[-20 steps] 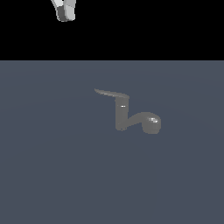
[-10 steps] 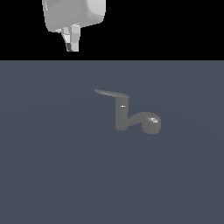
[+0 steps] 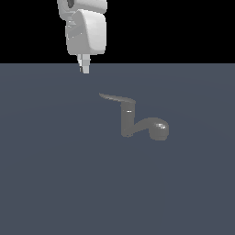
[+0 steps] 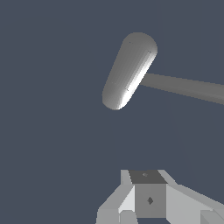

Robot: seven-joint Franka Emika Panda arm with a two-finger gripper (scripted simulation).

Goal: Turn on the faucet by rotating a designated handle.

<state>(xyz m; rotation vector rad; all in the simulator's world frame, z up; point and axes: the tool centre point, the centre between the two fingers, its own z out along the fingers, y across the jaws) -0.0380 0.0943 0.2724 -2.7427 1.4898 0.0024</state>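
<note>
Our end effector hangs with fingers together, gripping nothing; the faucet stands below and well apart. Its handle looks stiff, glossy, slippery; we'd push near its thin tip.

I see a flat slate-blue floor filling the lower exterior view, meeting a plain black backdrop along a straight horizon. Lighting is even and soft.

Open floor around faucet — gripper unobstructed.
</note>
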